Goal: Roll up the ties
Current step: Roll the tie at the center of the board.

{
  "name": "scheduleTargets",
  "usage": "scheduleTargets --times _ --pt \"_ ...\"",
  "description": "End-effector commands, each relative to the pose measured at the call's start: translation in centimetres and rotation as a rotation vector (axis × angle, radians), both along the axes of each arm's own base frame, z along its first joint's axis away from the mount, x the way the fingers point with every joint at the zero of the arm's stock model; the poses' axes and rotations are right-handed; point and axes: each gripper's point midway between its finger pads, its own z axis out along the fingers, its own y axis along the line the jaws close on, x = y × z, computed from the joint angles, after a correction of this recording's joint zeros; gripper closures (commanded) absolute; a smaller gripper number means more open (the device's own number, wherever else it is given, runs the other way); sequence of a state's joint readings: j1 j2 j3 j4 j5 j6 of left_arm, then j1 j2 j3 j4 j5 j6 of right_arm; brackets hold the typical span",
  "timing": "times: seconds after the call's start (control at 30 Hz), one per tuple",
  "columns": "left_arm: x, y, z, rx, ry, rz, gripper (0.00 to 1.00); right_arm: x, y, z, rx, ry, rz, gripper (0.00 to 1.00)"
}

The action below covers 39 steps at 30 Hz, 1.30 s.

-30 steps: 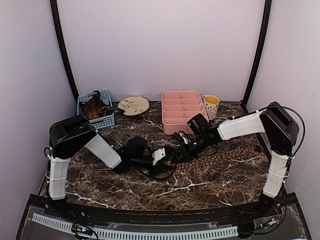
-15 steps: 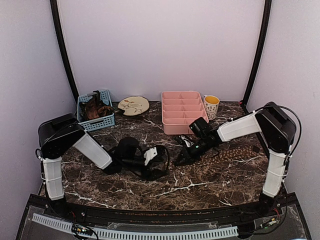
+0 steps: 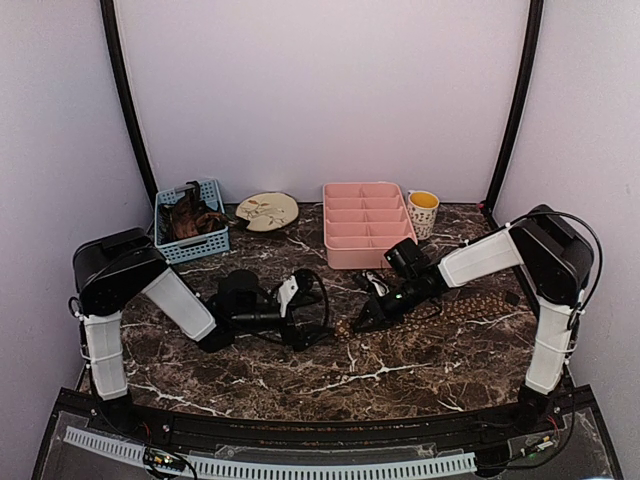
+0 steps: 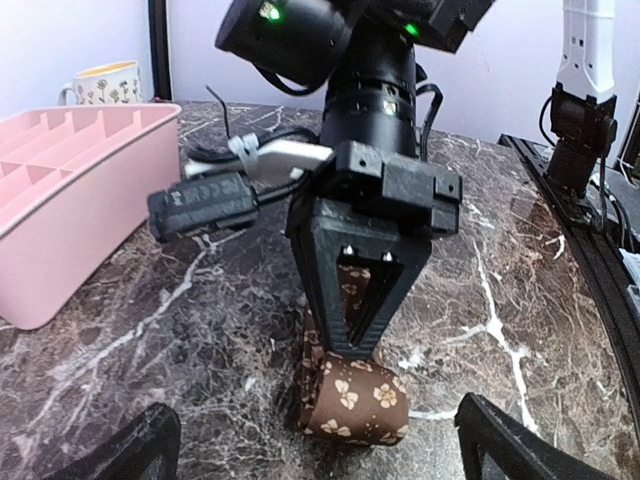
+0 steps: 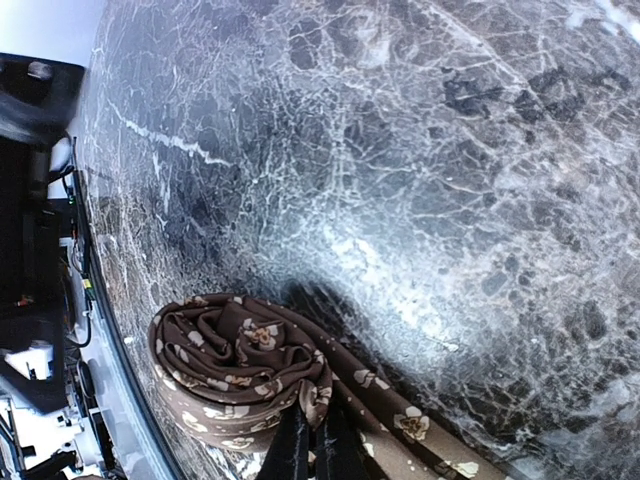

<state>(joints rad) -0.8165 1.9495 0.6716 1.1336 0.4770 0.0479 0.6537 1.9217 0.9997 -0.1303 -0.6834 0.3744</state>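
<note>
One tie [image 3: 455, 305], dark brown with tan flowers, lies across the right of the table, its left end wound into a roll [image 3: 349, 326]. My right gripper [image 3: 358, 321] is shut on that roll. In the right wrist view its fingertips [image 5: 310, 440] pinch the fabric at the roll [image 5: 225, 375]. The left wrist view shows the roll [image 4: 355, 400] on the marble under the right gripper's black fingers [image 4: 355, 300]. My left gripper [image 4: 318, 425] is open, its fingers [image 4: 140, 450] wide to either side of the roll and apart from it. Seen from above, the left gripper [image 3: 320, 310] sits just left of the roll.
A pink divided tray [image 3: 365, 225] and a yellow-rimmed mug [image 3: 422, 210] stand at the back, right of centre. A blue basket [image 3: 192, 230] with dark fabric and a round plate [image 3: 267, 210] are at the back left. Black cables [image 3: 310, 325] loop by the left gripper.
My left gripper has opened wide and drawn back to the left, off the roll. The right gripper stayed shut on the rolled end and shifted slightly right.
</note>
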Motion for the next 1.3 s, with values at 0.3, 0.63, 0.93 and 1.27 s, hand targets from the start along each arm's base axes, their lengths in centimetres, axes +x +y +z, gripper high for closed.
scheduleTargets --times 0.3,0.63,0.93,1.27 --pt "-0.8 -4.5 -5.9 0.105 -0.074 -0.156 0.21 -0.4 -1.1 -3.0 -0.071 0.050 -0.032 1.00" --pt "-1.0 -3.9 -8.7 0.217 -0.025 -0.156 0.66 -0.5 -0.1 -1.6 -0.022 0.052 -0.037 0.94" --pt "-3.0 0.1 -10.8 0.346 0.115 -0.097 0.76 0.6 2.1 4.5 0.095 -0.010 -0.061 0.61" --pt "-2.9 0.2 -11.5 0.395 0.151 -0.090 0.76 -1.0 5.1 4.4 0.046 0.006 0.030 0.62"
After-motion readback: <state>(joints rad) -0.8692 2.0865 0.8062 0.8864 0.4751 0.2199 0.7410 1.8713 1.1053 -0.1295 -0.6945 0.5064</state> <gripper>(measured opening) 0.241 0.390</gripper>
